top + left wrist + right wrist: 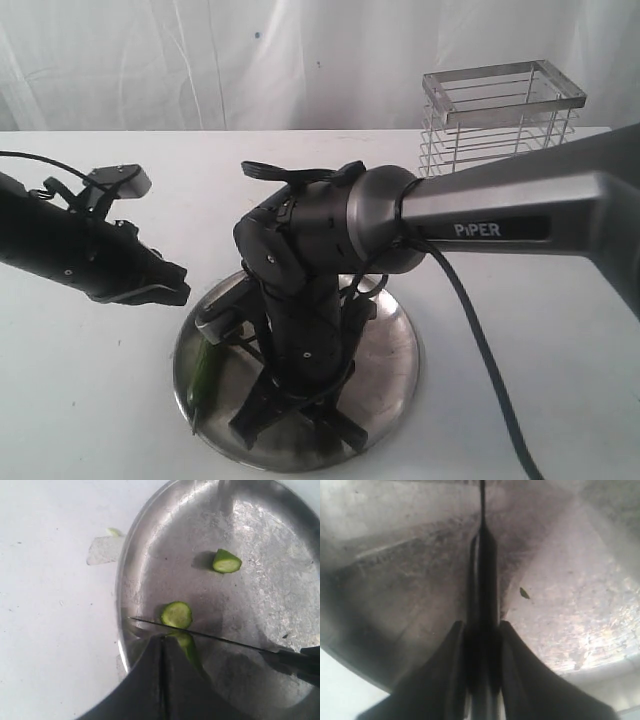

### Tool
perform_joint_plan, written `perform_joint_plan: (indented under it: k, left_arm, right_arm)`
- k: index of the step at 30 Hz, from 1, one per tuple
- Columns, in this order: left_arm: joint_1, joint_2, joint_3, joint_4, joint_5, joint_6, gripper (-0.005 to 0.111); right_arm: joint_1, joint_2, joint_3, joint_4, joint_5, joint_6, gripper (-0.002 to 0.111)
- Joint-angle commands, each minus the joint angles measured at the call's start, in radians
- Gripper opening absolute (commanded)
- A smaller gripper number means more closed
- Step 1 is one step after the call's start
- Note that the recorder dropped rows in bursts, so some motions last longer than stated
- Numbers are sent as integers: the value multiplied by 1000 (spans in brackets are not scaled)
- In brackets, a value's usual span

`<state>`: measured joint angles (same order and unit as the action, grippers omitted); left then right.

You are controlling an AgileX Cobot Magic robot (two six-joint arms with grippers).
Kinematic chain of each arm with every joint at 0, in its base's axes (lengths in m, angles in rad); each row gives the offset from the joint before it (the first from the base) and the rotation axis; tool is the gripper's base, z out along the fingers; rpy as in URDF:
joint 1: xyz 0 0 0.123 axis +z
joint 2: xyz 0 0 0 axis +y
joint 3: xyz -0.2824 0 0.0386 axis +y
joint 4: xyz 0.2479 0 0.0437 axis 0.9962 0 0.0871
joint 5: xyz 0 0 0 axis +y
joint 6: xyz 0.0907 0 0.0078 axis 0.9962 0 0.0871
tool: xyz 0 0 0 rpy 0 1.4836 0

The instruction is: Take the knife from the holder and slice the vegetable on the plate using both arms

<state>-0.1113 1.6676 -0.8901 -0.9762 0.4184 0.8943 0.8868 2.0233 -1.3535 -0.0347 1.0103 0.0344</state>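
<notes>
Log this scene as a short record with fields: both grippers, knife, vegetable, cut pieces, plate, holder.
left gripper: shut, in the air by the plate's left rim, clear of the vegetable
right gripper: shut on the knife handle
knife: blade lies across the vegetable
vegetable: green, on the plate
cut pieces: two on the plate beyond the blade
plate: round, shiny steel
holder: wire basket standing apart from the plate

Black right arm with grey forearm (480, 215) stands over the round stainless-steel plate (395, 350), its slim black knife (210, 636) barring the plate floor; black left arm (80, 250) flanks the left rim. White tabletop (560, 380) rightward lies open, save one black cable (477, 340).
</notes>
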Motion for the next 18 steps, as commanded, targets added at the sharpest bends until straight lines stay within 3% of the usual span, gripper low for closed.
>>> perform_joint_plan:
  k: [1, 6, 12, 18]
  left_arm:
    - [9, -18, 9, -5, 50, -8, 0]
    - [9, -19, 9, -5, 66, -20, 0]
    - [9, -19, 9, -9, 91, -26, 0]
    - [-19, -19, 9, -18, 190, -41, 0]
  right_arm:
    - [-1, -9, -6, -1, 4, -16, 0]
    - [-1, -6, -12, -14, 47, -58, 0]
    - [-1, -6, -12, -155, 174, -65, 0]
    - [-1, -6, -12, -210, 211, -84, 0]
